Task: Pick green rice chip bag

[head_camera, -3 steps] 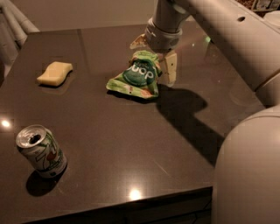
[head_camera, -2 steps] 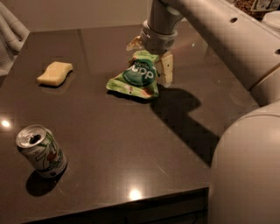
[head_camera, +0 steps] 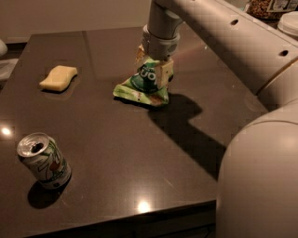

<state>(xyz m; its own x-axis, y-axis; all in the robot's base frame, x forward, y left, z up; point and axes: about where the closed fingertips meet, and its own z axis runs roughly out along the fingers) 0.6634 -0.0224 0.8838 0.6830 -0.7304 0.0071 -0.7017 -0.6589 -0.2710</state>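
Note:
The green rice chip bag (head_camera: 138, 89), crumpled light-green foil with a dark green round logo, lies on the dark table (head_camera: 116, 153) at centre back. My gripper (head_camera: 152, 65) comes down on it from above. Its two pale fingers (head_camera: 164, 74) are closing on either side of the bag's upper part, not yet shut on the bag. The bag's lower edge rests on the table. The gripper hides the top of the bag.
A yellow sponge (head_camera: 58, 77) lies at the back left. An open silver-and-green soda can (head_camera: 44, 160) stands at the front left. My arm and body (head_camera: 260, 186) fill the right side. A jar (head_camera: 270, 7) and a white lid (head_camera: 289, 21) sit at the far right.
My gripper has moved a little left and down over the bag, and its fingers have drawn closer together around the bag's top. The sponge and can have not moved.

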